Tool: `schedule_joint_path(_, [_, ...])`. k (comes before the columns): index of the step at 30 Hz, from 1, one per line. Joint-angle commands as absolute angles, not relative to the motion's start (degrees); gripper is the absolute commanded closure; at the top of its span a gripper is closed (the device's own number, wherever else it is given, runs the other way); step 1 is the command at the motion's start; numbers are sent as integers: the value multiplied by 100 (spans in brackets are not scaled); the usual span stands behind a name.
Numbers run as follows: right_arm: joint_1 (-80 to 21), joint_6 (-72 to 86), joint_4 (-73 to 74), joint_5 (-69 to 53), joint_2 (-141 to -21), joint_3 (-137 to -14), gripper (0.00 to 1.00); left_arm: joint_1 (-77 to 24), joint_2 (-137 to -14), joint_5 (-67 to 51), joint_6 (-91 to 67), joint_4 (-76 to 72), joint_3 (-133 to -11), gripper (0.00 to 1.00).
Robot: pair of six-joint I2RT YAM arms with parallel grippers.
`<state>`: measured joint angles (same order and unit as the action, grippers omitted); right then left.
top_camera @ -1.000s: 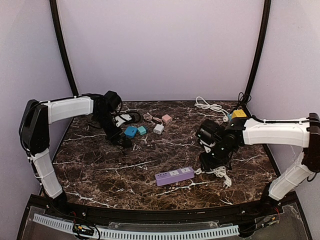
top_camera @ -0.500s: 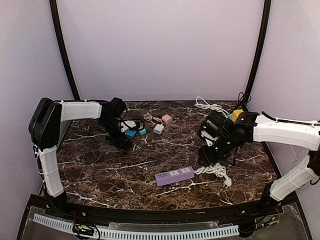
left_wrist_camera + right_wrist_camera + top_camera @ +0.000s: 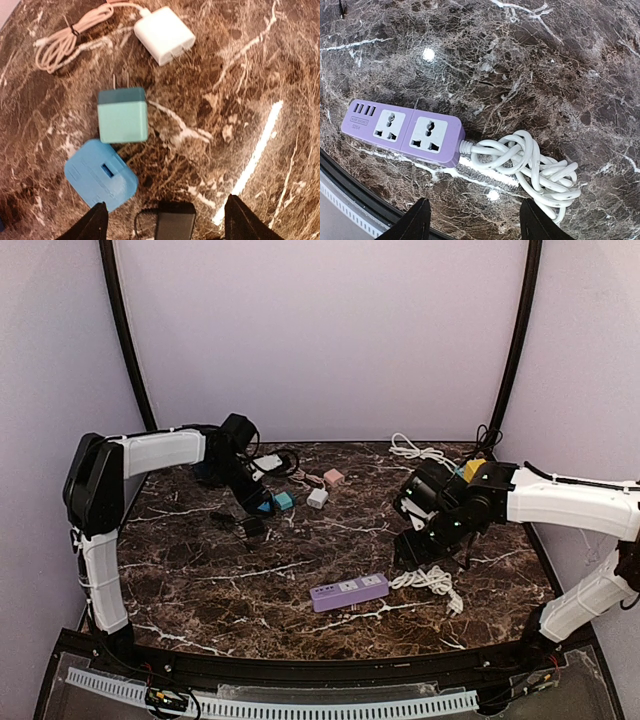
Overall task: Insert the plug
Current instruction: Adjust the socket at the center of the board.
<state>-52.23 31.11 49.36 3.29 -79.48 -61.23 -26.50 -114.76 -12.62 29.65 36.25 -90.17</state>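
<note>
The purple power strip [image 3: 348, 592] lies toward six o'clock on the marble table [image 3: 200, 580], sockets up, its white cord [image 3: 535, 165] bundled at its three o'clock end; the teal plug [image 3: 172, 222], which I take for the one to insert, lies loose at ten o'clock, well apart. I'd move the left gripper [image 3: 166, 201] on over it and pinch its flat sides; its fingers [image 3: 97, 222] stand wide, passing above the black plug. The right gripper [image 3: 475, 202] hangs open and empty above the cord.

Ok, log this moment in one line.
left jaws open above black adapter | right jaws open near purple power strip | nothing held | sockets empty
</note>
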Motion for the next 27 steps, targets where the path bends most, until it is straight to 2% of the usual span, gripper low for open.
schedule_joint_path(1, [-5251, 3013, 4869, 370, -7963, -6291, 39, -2626, -11920, -1449, 2679, 3467, -9508, 26])
schedule_joint_path(10, [-5253, 2997, 4878, 417, -8006, -6365, 38, -2628, -12628, -1244, 2311, 3315, -10461, 22])
schedule_joint_path(16, [-5250, 3021, 4878, 395, -8049, -6317, 37, -2581, -12652, -954, 2381, 3492, -10670, 22])
schedule_joint_path(20, [-5247, 3036, 4871, 392, -8025, -6272, 37, -2205, -12640, -851, 2202, 3874, -11187, 20])
schedule_joint_path(24, [-5250, 3045, 4867, 419, -8003, -6241, 37, -1590, -12646, -574, 2086, 4169, -11695, 3])
schedule_joint_path(27, [-5253, 3038, 4826, 421, -8034, -6236, 35, -1162, -12701, -227, 2198, 4414, -11914, 1])
